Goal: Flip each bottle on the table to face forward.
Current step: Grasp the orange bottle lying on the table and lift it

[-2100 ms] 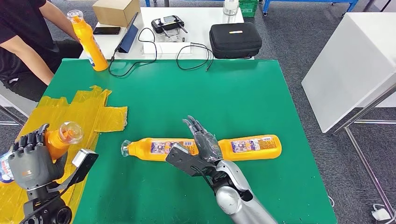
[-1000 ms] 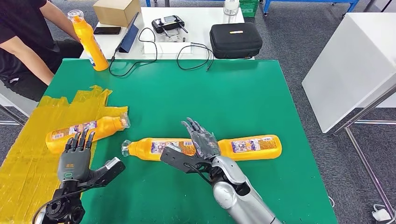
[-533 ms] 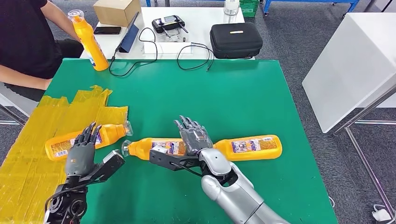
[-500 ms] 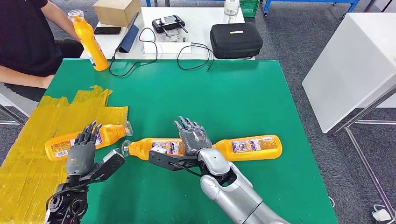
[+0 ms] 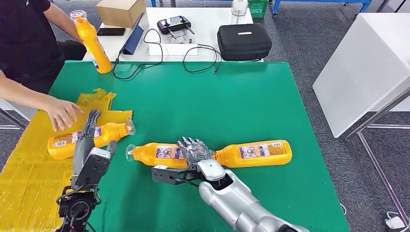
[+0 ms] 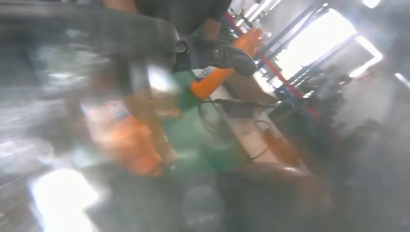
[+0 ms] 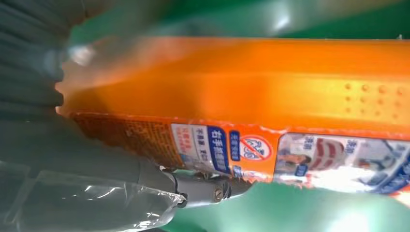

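Three orange bottles lie on the green table point(image 5: 251, 101). The left bottle point(image 5: 65, 141) rests on yellow tape, its cap pointing right. My left hand point(image 5: 89, 137) hovers over it, fingers straight and apart, holding nothing. The blurred left wrist view shows this bottle point(image 6: 123, 137) as an orange smear. The middle bottle point(image 5: 154, 153) lies cap to the left, label up. My right hand point(image 5: 193, 151) drapes its fingers over that bottle's base, while the thumb point(image 5: 167, 175) stays off it on the near side. The right wrist view shows the bottle's label point(image 7: 270, 150) close up. The right bottle point(image 5: 256, 153) lies untouched.
A person's hand point(image 5: 62, 112) reaches in over the yellow tape point(image 5: 29, 159) just beyond the left bottle. A fourth orange bottle point(image 5: 91, 42) stands upright at the far left corner. Behind the table are a black case point(image 5: 243, 41), cables and a cardboard box point(image 5: 120, 11).
My left hand let go of the left bottle onto the tape, then swung up over it. The person's hand came in. My right hand lowered its fingers onto the middle bottle.
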